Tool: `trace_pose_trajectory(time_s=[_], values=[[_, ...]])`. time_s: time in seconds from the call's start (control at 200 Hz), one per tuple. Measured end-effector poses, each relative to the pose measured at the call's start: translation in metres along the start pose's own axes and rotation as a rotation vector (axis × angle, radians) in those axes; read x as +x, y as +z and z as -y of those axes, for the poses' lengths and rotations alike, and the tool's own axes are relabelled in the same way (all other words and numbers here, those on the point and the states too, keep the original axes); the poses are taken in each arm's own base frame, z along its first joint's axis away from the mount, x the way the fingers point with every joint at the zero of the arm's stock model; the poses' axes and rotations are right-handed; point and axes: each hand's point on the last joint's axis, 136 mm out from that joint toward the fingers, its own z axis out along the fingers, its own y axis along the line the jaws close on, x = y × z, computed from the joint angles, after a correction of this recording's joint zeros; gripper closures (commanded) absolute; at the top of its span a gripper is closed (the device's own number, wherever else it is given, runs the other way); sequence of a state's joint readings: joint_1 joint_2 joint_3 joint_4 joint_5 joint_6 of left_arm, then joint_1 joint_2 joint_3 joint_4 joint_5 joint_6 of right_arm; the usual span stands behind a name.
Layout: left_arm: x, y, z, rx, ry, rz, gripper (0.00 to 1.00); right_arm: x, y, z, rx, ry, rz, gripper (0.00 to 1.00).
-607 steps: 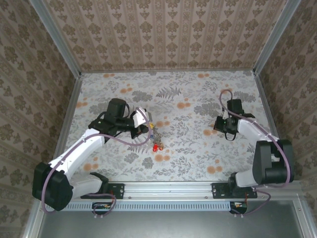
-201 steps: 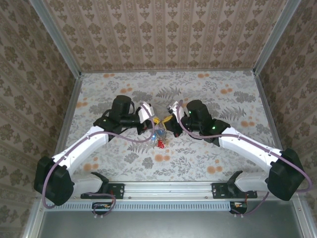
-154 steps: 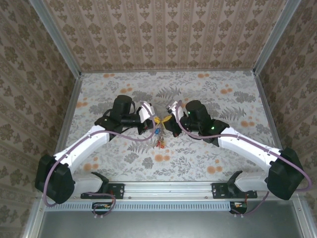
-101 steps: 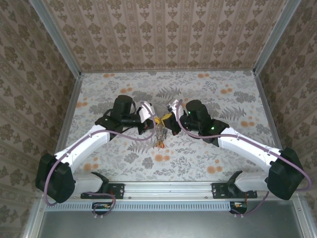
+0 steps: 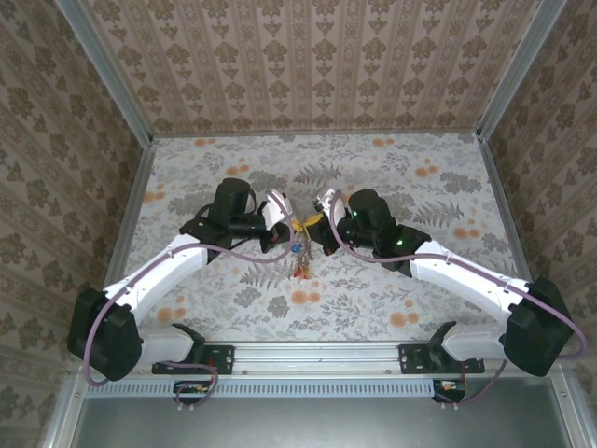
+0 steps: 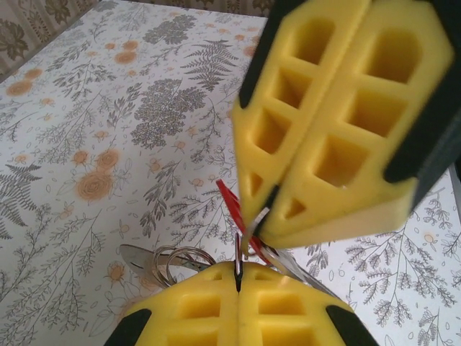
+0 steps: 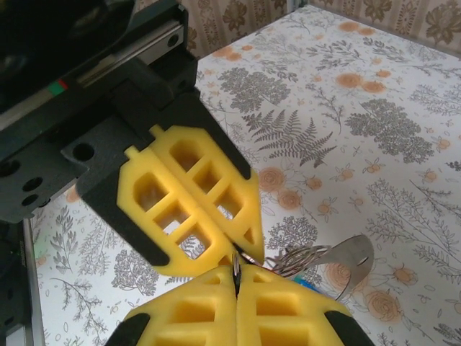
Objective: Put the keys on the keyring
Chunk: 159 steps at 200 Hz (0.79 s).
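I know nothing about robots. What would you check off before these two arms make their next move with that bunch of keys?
1. Grip of the left end effector on the thin dark wire keyring: ok, shut on it.
2. Grip of the right end effector: shut, but on what, cannot tell.
3. Both sets of yellow foam fingers meeting tip to tip: ok.
4. The small metal keys with coloured plastic heads hanging untangled: cannot tell.
5. A key already threaded on: yes.
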<state>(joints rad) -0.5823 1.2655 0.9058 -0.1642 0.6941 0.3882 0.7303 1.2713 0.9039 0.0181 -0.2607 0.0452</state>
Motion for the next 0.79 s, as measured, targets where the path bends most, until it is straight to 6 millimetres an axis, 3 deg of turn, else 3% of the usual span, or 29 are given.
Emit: trace_pose_trajectory(time_s=[0.795], values=[[-0.005,0.0,-0.002,-0.01,-0.028,0.0,1.0,-0.001,0.001,0.008,0.114,-0.034,0.004,1.0]])
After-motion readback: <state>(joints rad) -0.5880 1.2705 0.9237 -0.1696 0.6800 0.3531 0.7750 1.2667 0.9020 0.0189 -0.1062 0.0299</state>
